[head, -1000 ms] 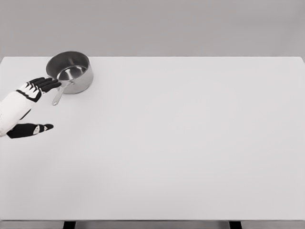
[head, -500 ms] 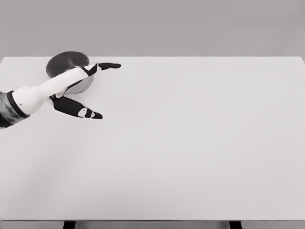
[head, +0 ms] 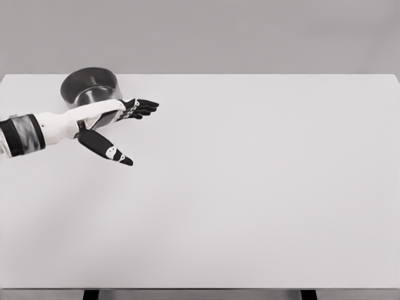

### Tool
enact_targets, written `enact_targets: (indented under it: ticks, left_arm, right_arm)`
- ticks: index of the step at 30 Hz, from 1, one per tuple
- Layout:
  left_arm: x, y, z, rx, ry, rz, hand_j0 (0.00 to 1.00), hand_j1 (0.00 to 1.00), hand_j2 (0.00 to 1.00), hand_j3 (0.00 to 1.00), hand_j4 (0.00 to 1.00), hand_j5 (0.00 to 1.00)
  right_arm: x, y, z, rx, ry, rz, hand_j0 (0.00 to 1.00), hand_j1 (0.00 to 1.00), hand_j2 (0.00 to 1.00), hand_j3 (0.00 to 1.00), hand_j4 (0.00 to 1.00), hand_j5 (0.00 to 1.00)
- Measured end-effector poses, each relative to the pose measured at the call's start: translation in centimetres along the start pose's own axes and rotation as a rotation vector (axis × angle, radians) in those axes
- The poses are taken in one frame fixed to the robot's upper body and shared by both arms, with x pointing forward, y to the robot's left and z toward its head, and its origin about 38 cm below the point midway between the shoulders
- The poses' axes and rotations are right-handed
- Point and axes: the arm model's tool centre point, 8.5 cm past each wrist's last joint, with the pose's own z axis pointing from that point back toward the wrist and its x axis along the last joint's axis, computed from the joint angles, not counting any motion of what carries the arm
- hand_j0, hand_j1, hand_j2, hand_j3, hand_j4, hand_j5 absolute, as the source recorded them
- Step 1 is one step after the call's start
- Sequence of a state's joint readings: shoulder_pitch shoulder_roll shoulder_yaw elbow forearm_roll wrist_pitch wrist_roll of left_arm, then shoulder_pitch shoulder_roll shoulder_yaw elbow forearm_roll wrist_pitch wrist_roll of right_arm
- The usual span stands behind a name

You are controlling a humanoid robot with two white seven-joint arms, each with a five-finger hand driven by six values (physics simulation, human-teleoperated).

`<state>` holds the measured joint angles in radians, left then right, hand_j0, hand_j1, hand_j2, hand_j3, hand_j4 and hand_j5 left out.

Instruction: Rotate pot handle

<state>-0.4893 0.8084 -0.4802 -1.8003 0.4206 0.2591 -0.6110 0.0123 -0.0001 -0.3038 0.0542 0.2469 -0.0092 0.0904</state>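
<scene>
Left hand open beside pot

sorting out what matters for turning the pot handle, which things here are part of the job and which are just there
Part of the job:
- round shiny steel saucepan, far left of the table; its handle is hidden behind the arm
- left hand, fingers spread, in front of the saucepan

Just there:
- plain white table

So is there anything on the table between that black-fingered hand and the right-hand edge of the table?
No. In the head view, from the left hand beside the pot across to the table edge, the white top is bare.
</scene>
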Motion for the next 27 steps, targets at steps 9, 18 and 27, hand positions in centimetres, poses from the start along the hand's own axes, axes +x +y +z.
enact_targets:
  ticks: [9,18,27]
  left_arm:
    - [-2.5,-0.5,0.0,-0.024,0.102,0.073,1.00,1.00,1.00,1.00,1.00,1.00]
    - [-5.3,-0.7,-0.1,-0.024,0.174,0.130,1.00,1.00,1.00,1.00,1.00,1.00]
    - [-6.3,-0.4,0.5,-0.013,0.202,0.144,1.00,1.00,1.00,1.00,1.00,1.00]
  right_arm:
    - [0.0,0.0,0.0,0.000,0.000,0.000,1.00,1.00,1.00,1.00,1.00,1.00]
    - [0.0,0.0,0.0,0.000,0.000,0.000,1.00,1.00,1.00,1.00,1.00,1.00]
    - [0.0,0.0,0.0,0.000,0.000,0.000,1.00,1.00,1.00,1.00,1.00,1.00]
